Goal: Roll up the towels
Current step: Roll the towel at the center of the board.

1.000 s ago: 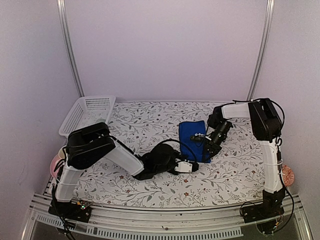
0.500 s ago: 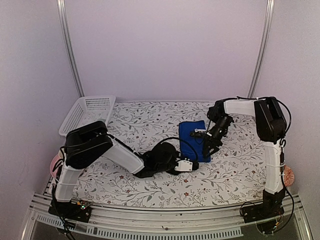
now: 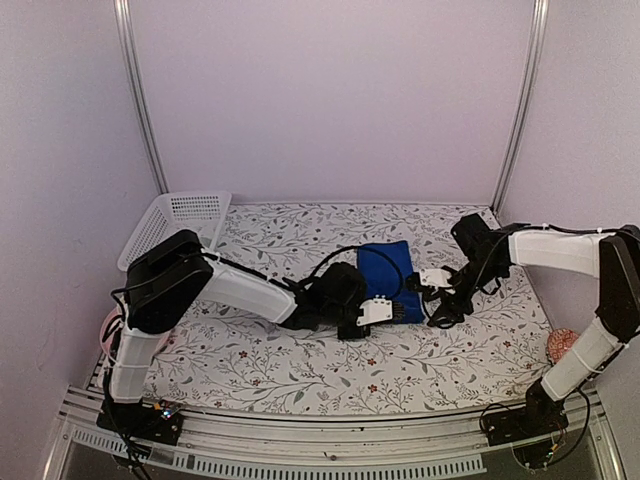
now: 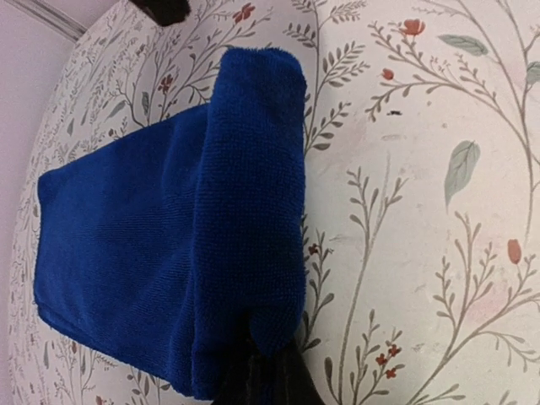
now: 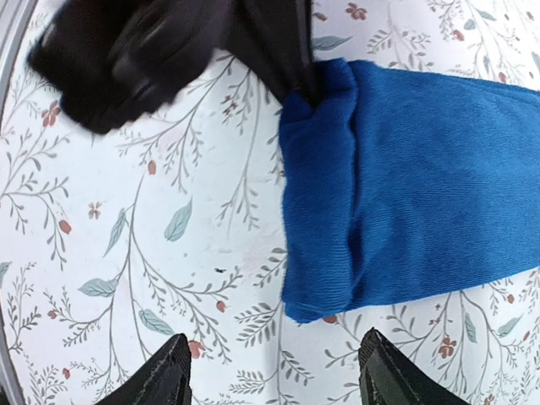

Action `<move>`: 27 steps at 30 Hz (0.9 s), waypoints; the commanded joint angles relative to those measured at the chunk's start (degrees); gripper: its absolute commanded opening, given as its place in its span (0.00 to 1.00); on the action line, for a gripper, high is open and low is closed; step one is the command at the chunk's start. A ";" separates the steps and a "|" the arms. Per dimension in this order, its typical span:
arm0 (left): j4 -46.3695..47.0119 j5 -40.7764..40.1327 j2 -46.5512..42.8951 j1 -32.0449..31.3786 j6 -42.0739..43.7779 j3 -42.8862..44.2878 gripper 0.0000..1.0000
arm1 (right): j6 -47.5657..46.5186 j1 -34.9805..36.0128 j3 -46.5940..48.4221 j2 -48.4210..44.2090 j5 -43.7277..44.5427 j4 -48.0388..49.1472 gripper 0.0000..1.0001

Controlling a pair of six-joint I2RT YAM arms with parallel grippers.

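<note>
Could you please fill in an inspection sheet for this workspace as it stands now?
Surface: floral tablecloth, lying flat.
Job's things: blue towel, near end rolled over, rest flat; no other towel seen.
Clutter: white basket at the far left corner.
Grippers: left gripper shut on the towel's rolled end; right gripper open, beside the towel, fingers off it.
Cables: black cable arching over the left wrist.
Surroundings: plain walls, two metal poles.

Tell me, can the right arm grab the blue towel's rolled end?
Probably yes. The right gripper is open, with only bare table between it and the blue towel's roll; the left gripper pinches just its far end.
</note>
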 commanded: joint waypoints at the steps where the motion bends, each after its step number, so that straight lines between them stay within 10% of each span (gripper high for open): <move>1: -12.58 10.09 2.28 1.55 -6.18 2.57 0.00 | -4.86 2.58 -11.71 -7.82 3.38 20.95 0.70; 11: -21.03 24.06 4.73 5.86 -11.60 9.75 0.00 | -4.29 11.51 -22.57 -10.88 11.20 41.75 0.72; 27: -24.36 29.35 7.75 8.56 -15.41 13.95 0.00 | -6.04 14.27 -26.52 -9.45 17.99 47.55 0.59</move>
